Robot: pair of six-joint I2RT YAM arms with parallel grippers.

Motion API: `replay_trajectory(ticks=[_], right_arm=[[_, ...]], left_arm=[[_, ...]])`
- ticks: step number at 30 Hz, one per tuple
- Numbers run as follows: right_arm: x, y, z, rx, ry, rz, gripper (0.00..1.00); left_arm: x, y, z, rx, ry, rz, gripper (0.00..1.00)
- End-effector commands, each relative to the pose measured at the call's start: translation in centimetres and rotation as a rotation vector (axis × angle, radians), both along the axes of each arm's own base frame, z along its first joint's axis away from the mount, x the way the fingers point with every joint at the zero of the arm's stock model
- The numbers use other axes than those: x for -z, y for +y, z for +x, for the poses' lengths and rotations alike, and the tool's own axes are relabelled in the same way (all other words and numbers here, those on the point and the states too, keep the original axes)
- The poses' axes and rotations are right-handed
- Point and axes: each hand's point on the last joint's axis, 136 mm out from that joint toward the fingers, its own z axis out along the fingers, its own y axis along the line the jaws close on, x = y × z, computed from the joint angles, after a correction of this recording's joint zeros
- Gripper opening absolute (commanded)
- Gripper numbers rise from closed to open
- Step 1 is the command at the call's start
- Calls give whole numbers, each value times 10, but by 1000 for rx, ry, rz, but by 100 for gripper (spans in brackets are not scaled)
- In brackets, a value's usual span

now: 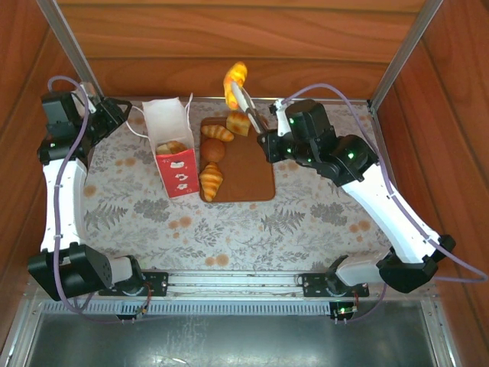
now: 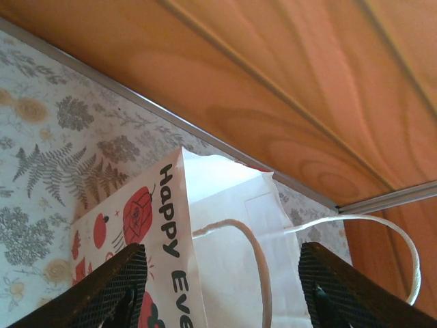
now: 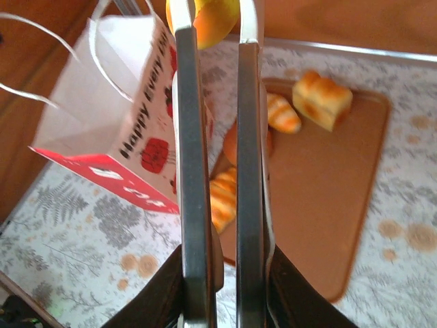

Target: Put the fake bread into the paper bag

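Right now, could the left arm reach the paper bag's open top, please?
Probably yes: the left gripper sits open just left of the paper bag by its cord handle, with nothing else between.

Paper bag (image 1: pixel 180 173) looks matt, metal tongs (image 3: pixel 194 171) shiny, fake bread (image 1: pixel 212 180) glossy.

- Top camera: above and behind the arm bases (image 1: pixel 145 283), looking down on the whole table (image 1: pixel 306 222).
- Left wrist camera: close against the paper bag (image 2: pixel 225 225), facing the wooden wall (image 2: pixel 273 68).
- Right wrist camera: close along the tongs (image 3: pixel 194 171); shares bag and board (image 3: pixel 321 178) with top.
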Motion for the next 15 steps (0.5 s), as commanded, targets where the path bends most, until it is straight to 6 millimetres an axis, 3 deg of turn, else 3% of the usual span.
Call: replay_trajectory(ticks=[1,8,15], right_arm=[[-35,25,3,-90,-108,78,1],[-46,63,-4,-219,-132,112,0],[-27,100,-14,-315,-96,75,1]], left_arm=[[-4,0,1,19,-8,3,57],[-3,-3,4,41,-5,-9,38],[-3,3,4,12,-11,24,16]])
